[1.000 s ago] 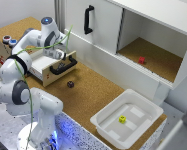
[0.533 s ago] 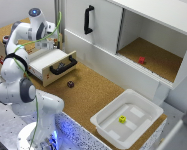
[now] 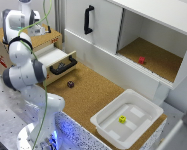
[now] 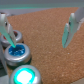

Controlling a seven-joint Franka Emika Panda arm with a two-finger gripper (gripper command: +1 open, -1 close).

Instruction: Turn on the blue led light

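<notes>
In the wrist view the blue led light (image 4: 16,50), a small round blue-capped button with a pale rim, sits on the cork top of a box. It lies close to one of my fingers (image 4: 6,29). My gripper (image 4: 37,44) is open and empty above the cork, with the button off to one side of the gap. A grey-rimmed button (image 4: 12,38) is partly hidden behind that finger. A round button glowing teal (image 4: 25,76) sits on the blue one's other side. In the exterior view my arm (image 3: 15,22) reaches over the wooden box (image 3: 8,45); the fingers and buttons do not show there.
An open drawer with a black handle (image 3: 63,66) juts from the box. A small dark object (image 3: 70,84) lies on the cork table. A white bin (image 3: 143,131) holds a yellow piece (image 3: 122,119). The cabinet has a black handle (image 3: 88,20) and a red block (image 3: 141,60).
My arm has lifted away from the open drawer and swung toward the exterior view's left, ending high over the top of the wooden box.
</notes>
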